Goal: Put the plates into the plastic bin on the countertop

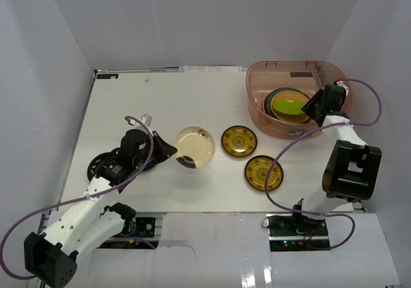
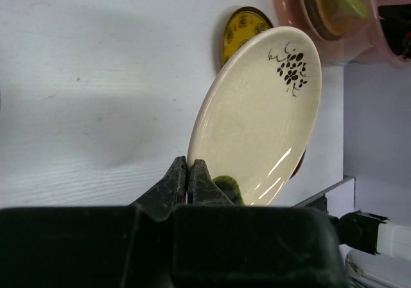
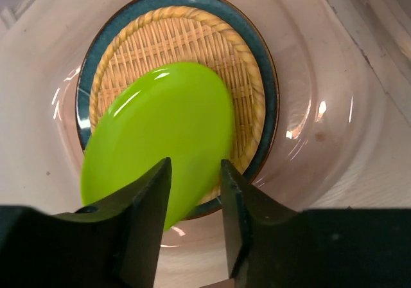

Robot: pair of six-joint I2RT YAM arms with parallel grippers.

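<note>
Carriage of the cream plate (image 1: 194,146) toward the plastic bin (image 1: 253,108) is judged to be the step in hand. The plate is pinched at its near rim by the left tool (image 2: 190,169), whose fingers are closed down to the thickness of the rim. It is held tilted, clear of the counter (image 1: 160,101), at the centre of the overhead view. From that tool the plate reaches away toward the right of the frame, and the bin is found further along that line, at the upper right. Two gold-brown plates (image 1: 239,141) are left flat on the counter between plate and bin, so a path above them is thought to be needed. The right tool (image 3: 196,166) is poised inside the bin with its fingers parted, and nothing is seen clamped between them. Below it, the lime green plate (image 3: 154,127) is seen lying aslant on a woven tan plate (image 3: 192,37), which is nested in a blue-grey plate (image 3: 270,89). The right arm is the nearer to the bin and occupies its right side, so crowding there is judged the main risk.
</note>
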